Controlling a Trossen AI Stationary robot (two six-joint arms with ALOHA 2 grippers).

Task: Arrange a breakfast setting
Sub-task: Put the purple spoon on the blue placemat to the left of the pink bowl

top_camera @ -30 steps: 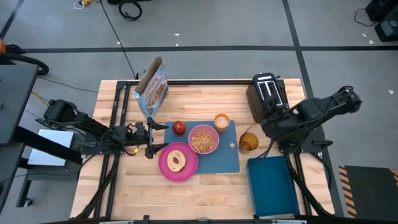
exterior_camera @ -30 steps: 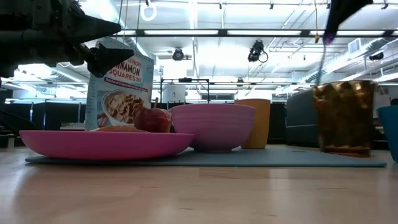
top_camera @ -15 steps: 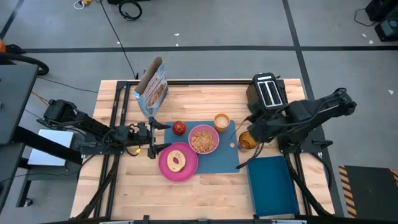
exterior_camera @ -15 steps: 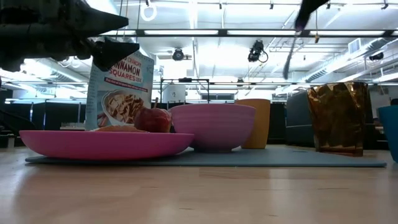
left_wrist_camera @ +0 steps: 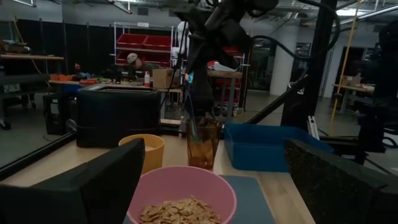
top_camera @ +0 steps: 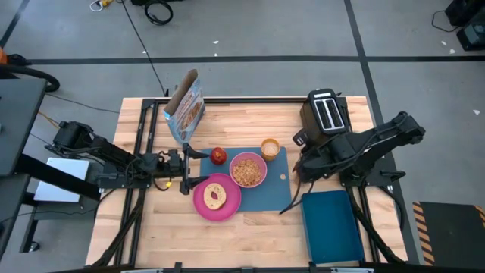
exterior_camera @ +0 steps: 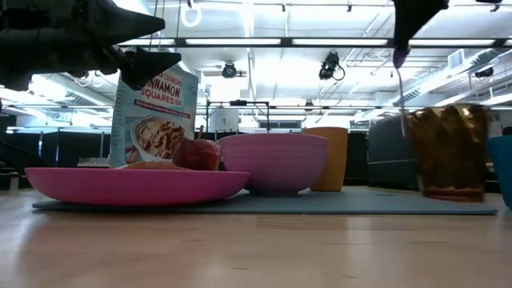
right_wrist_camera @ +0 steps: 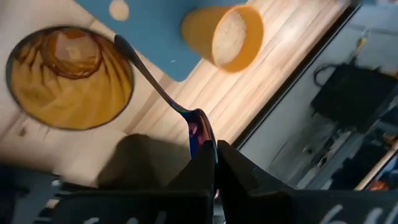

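Note:
A large blue mat (top_camera: 267, 191) carries the pink plate (top_camera: 206, 207) with a bagel (top_camera: 215, 197), the pink bowl (top_camera: 247, 170) of cereal and a red apple (top_camera: 219, 156). My right gripper (right_wrist_camera: 216, 163) is shut on the blue-purple spoon (right_wrist_camera: 155, 84) above the amber cup (right_wrist_camera: 65, 78), which my arm hides in the high view. The spoon's lower end stands at the cup's rim in the low view (exterior_camera: 402, 112). My left gripper (left_wrist_camera: 211, 199) is open and empty beside the plate's left side (top_camera: 184, 171). My right gripper pinches the spoon's wider, purple-blue end (right_wrist_camera: 200, 127) between its two fingers, from above, pointing down. The spoon (exterior_camera: 399, 80) hangs nearly upright below the fingers, lifted clear of the table. Its thin end (right_wrist_camera: 119, 41) points down at the amber cup's rim.
A yellow cup (top_camera: 270, 148) stands at the mat's far edge. A cereal box (top_camera: 184, 108) stands far left, a black toaster (top_camera: 326, 114) far right, and a darker blue tray (top_camera: 331, 226) near right. A person shows in the room beyond (left_wrist_camera: 132, 60).
My right gripper has gone toward the table's left edge with the spoon and now stands over the amber cup, hiding it in the high view. The spoon swung tilted on the way and now hangs nearly upright.

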